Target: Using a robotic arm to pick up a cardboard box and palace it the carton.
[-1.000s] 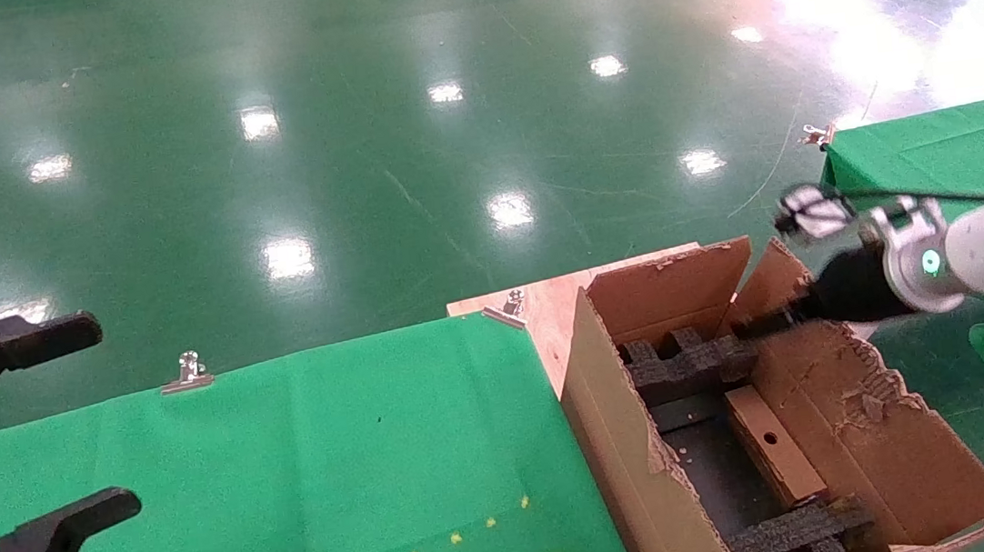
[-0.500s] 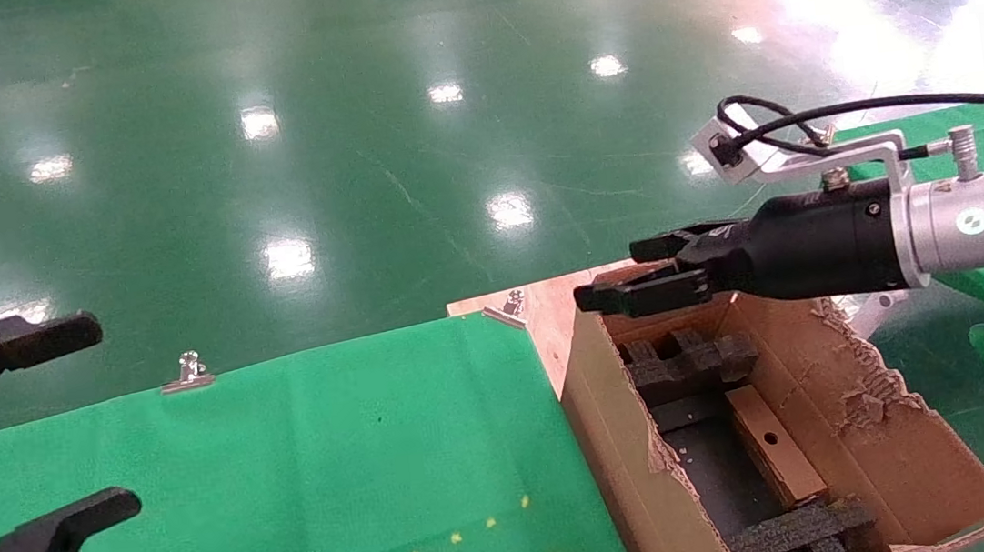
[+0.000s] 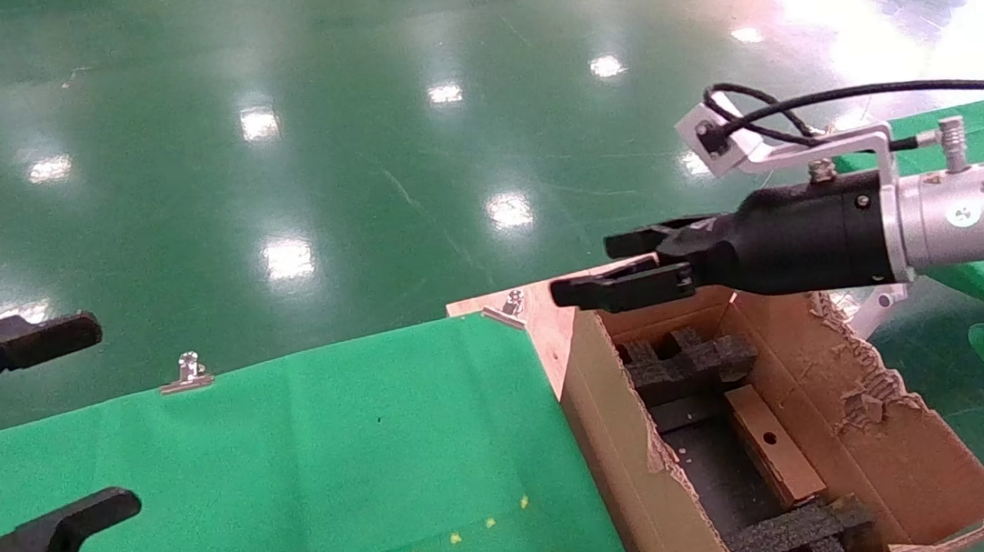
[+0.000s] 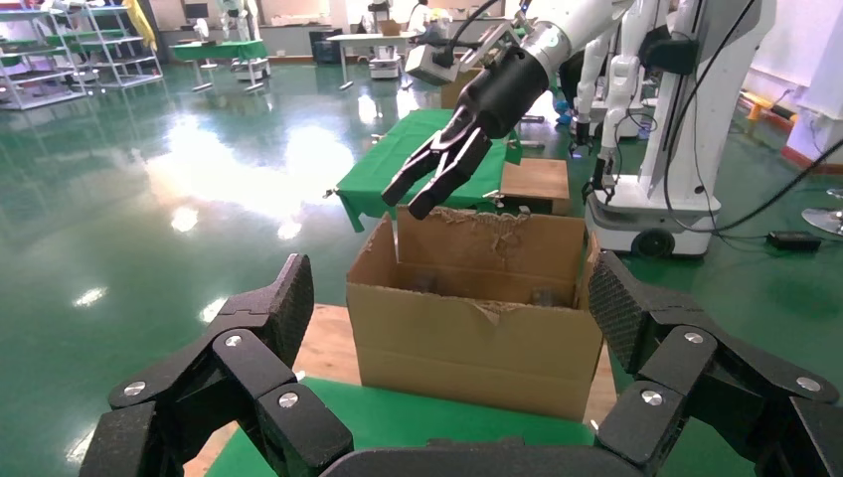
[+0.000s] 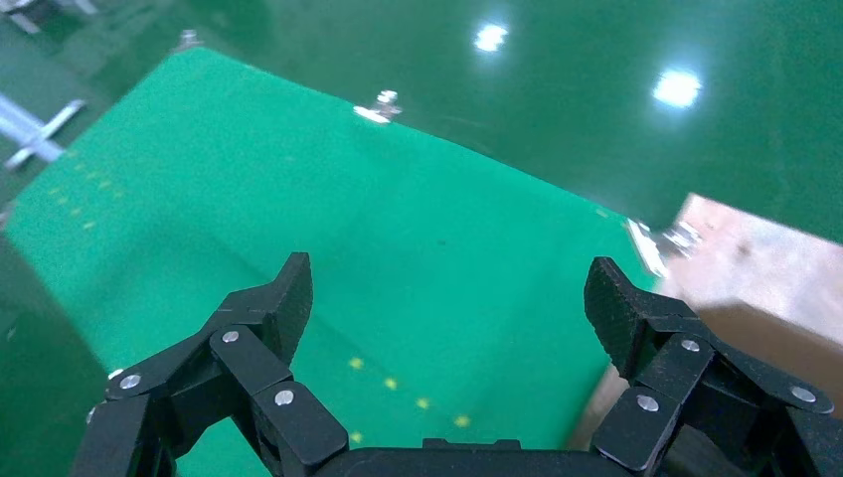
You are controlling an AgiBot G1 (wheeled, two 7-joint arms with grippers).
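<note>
The large brown carton (image 3: 620,445) with torn flaps stands at the right end of the green table; it also shows in the left wrist view (image 4: 477,338). The small taped cardboard box (image 3: 786,464) with a round hole lies inside it, between black foam inserts (image 3: 688,360). My right gripper (image 3: 587,270) is open and empty. It hovers tilted downward above the carton's far left corner, pointing left; it also shows in the left wrist view (image 4: 408,202) and its own view (image 5: 449,288). My left gripper (image 3: 109,417) is open and empty, parked at the table's left end (image 4: 452,288).
A green cloth (image 3: 291,452) covers the table, held by a metal clip (image 3: 188,370). The carton rests on a wooden board (image 3: 541,303). A second green table (image 3: 944,142) stands at the right. The glossy green floor lies beyond.
My right gripper has risen from the carton's far right flap and swung left over the carton's far edge. The small box stays inside the carton. The left arm has not moved.
</note>
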